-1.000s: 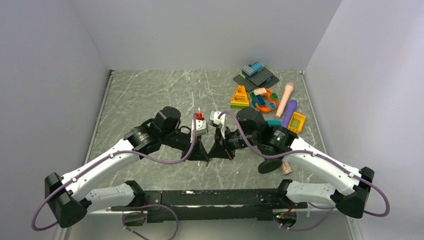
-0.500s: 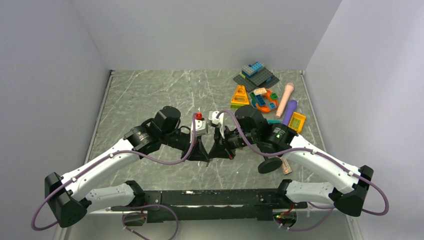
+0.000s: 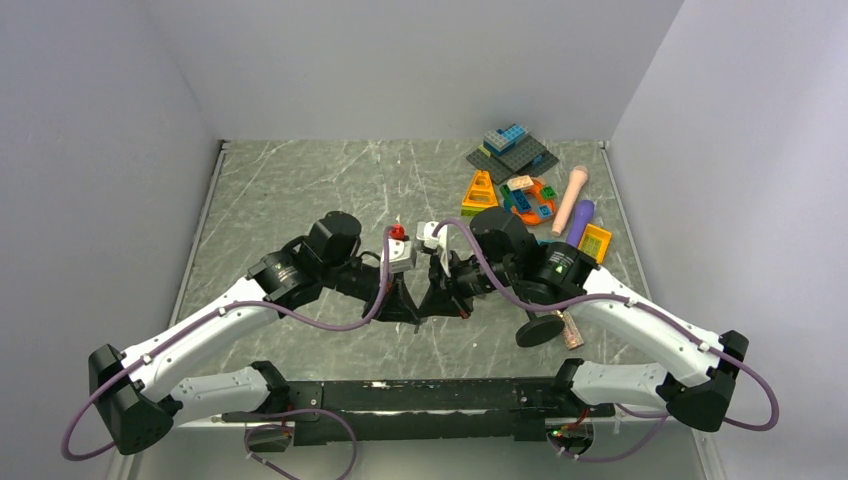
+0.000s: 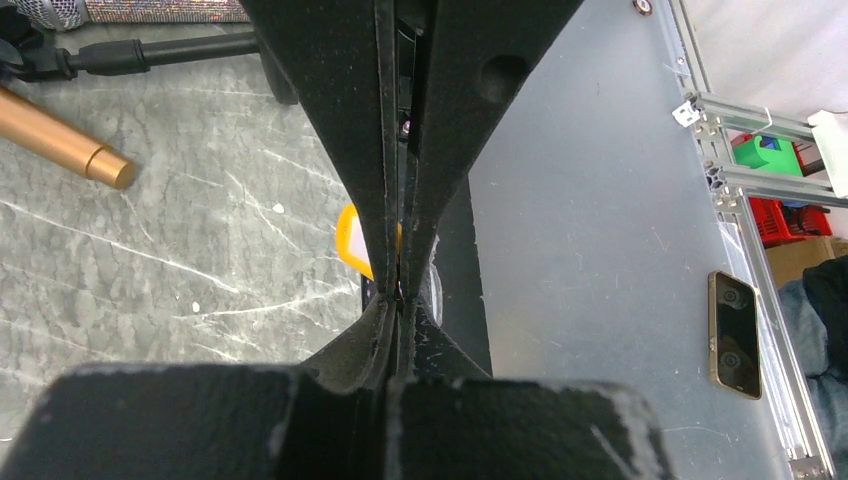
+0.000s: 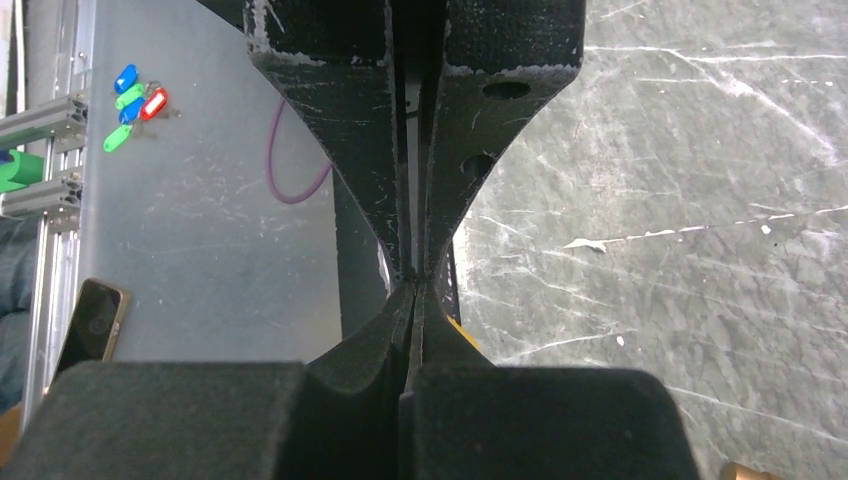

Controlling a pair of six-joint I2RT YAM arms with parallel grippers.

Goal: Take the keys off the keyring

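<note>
Over the table (image 3: 290,190) the left jaws and right jaws meet tip to tip, each pair pressed all but closed — what they pinch is too small to tell. A yellow key tag with a pale label shows just behind those tips; the keyring cannot be made out.

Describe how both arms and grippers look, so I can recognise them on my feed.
They match: white shell links on the left arm and right arm, black joints and bases, a purple cable looped along each. The left gripper and right gripper are matte black, with fingers tapering to narrow tips and whitish scuffs on the edges.
</note>
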